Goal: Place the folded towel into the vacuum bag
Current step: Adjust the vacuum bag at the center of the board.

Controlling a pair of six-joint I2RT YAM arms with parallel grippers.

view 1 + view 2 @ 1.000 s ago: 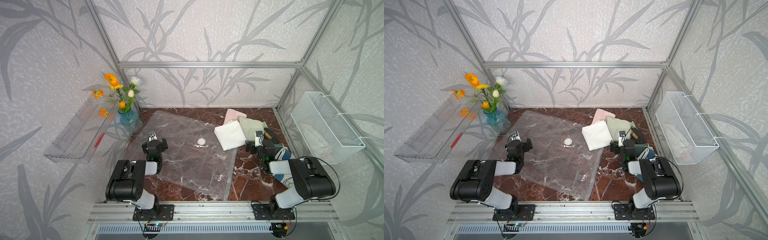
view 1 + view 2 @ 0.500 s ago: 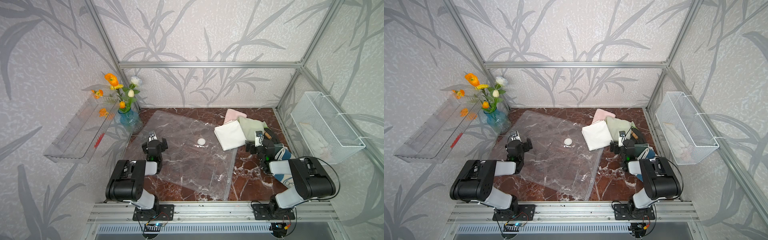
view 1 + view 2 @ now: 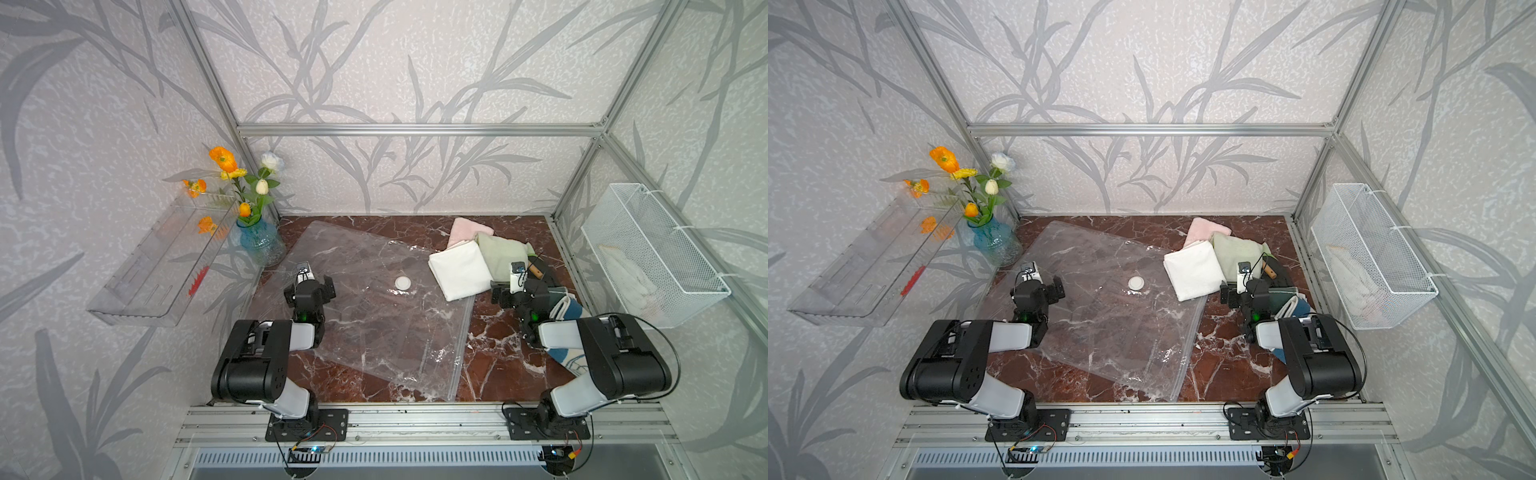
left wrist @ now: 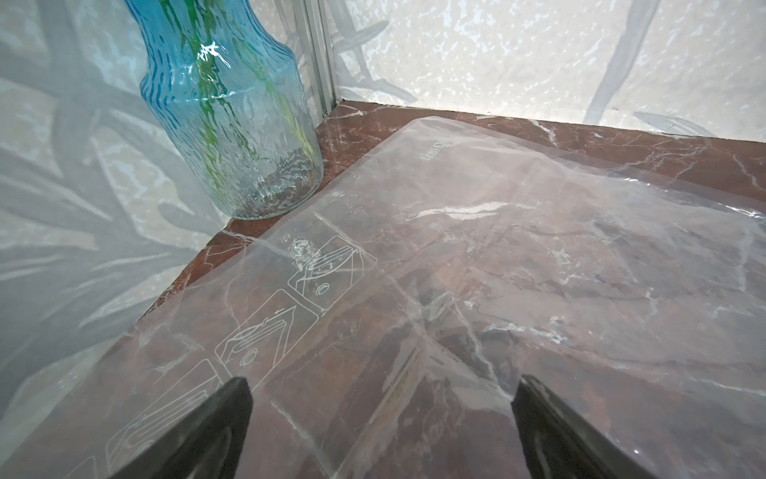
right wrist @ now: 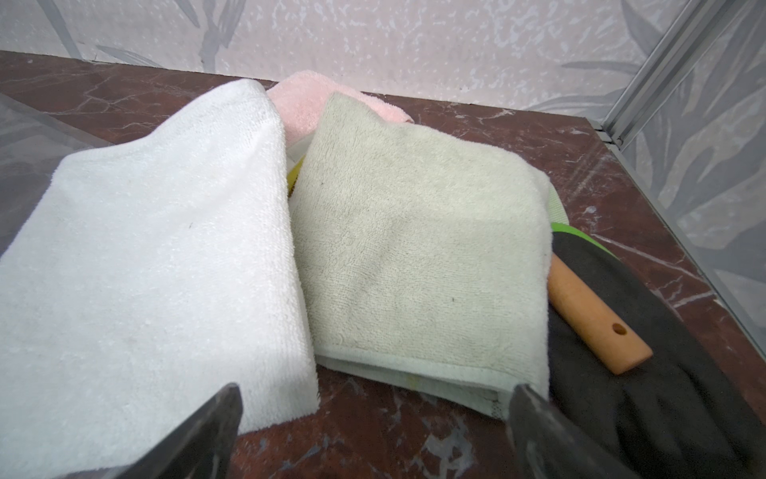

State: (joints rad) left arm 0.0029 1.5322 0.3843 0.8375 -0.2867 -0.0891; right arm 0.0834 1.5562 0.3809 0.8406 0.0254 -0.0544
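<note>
White towel [image 5: 157, 257] lies just ahead of the right hand [image 5: 375, 394] (jaws apart), seemingly untouched.

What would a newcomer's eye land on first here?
The big clear vacuum bag spread flat across the middle of the red marble table, white valve up. Next, the folded towels piled at its far right corner, the white towel foremost. Then the blue vase of orange flowers in the far left corner.
</note>
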